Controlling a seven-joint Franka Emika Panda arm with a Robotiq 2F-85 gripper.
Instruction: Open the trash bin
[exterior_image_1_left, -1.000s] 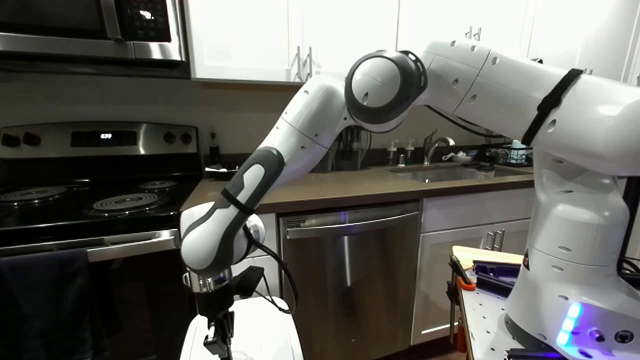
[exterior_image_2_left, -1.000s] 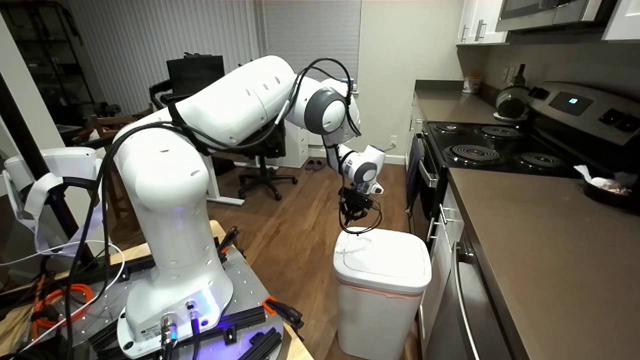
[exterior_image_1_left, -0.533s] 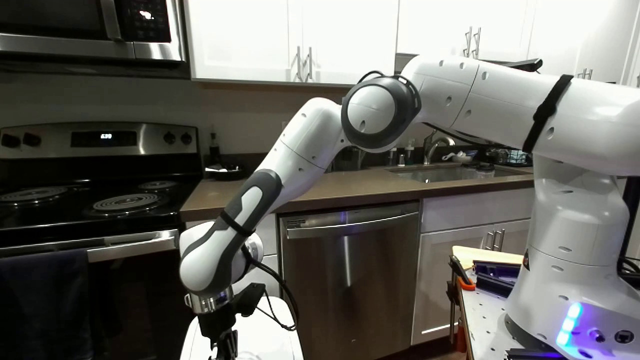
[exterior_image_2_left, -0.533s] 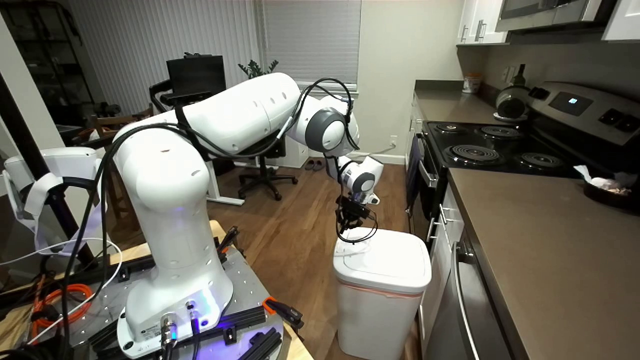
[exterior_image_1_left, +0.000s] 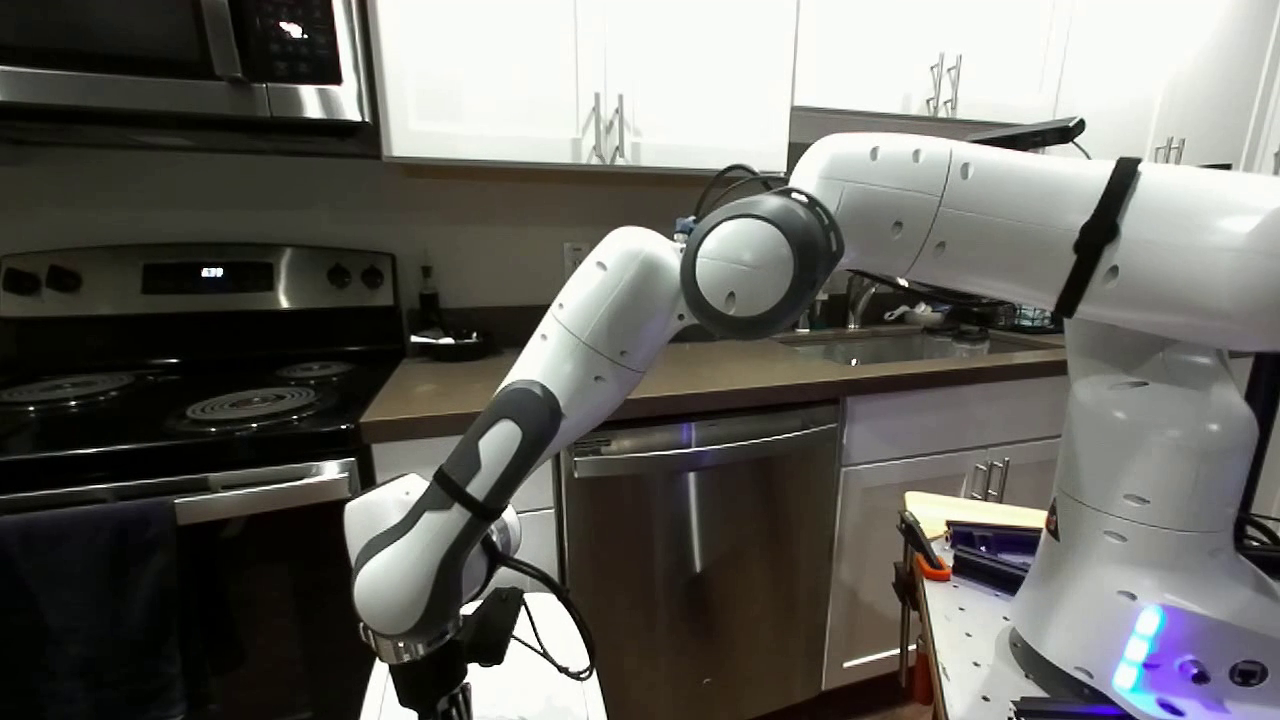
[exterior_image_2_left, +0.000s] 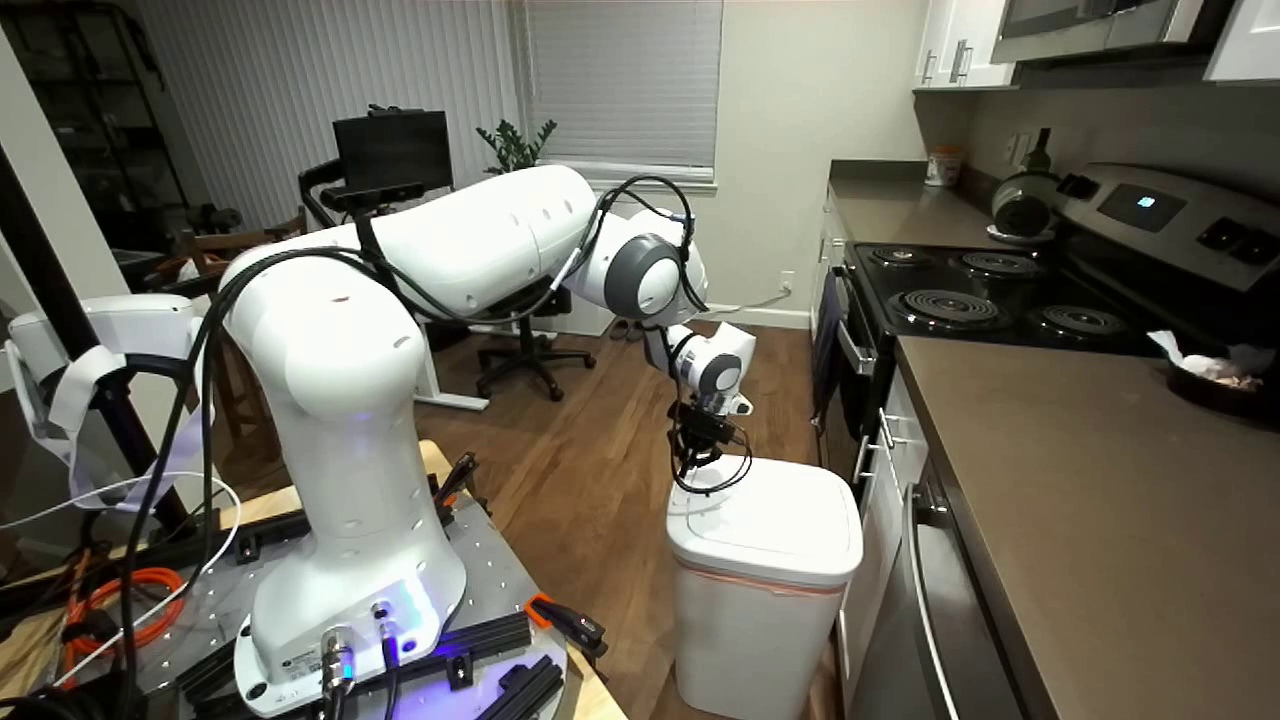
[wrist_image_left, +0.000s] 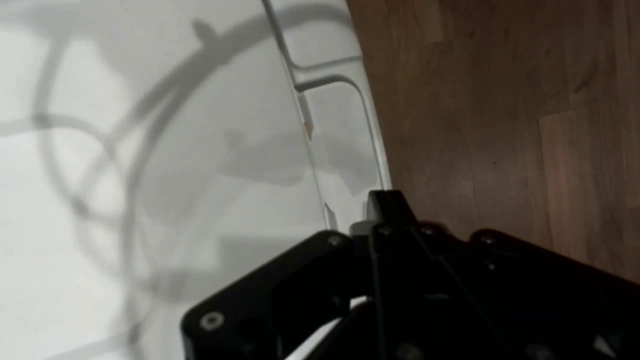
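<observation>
The white trash bin (exterior_image_2_left: 760, 620) stands on the floor, its smooth rounded lid (exterior_image_2_left: 775, 515) shut. The lid also shows in an exterior view (exterior_image_1_left: 535, 670) at the bottom edge. In the wrist view the lid (wrist_image_left: 210, 115) fills the left, with a recessed panel (wrist_image_left: 337, 120) along its edge. My gripper (wrist_image_left: 387, 200) is shut, with its black fingertips together and nothing between them. They are at the outer edge of that panel. My gripper (exterior_image_2_left: 690, 465) is over the lid's far left corner. I cannot tell whether the tips touch the bin; they are hard to make out in the exterior views.
A stainless dishwasher (exterior_image_1_left: 700, 560) and white cabinets stand beside the bin. The stove (exterior_image_2_left: 950, 310) and brown counter (exterior_image_2_left: 1080, 450) run along that side. The robot's table (exterior_image_2_left: 500, 590) bears clamps and black rails. Wood floor (wrist_image_left: 500, 125) lies beyond the lid's edge. Cables loop around the wrist.
The arm has lowered, bringing my gripper down toward the lid's far corner. The bin and its lid have not moved.
</observation>
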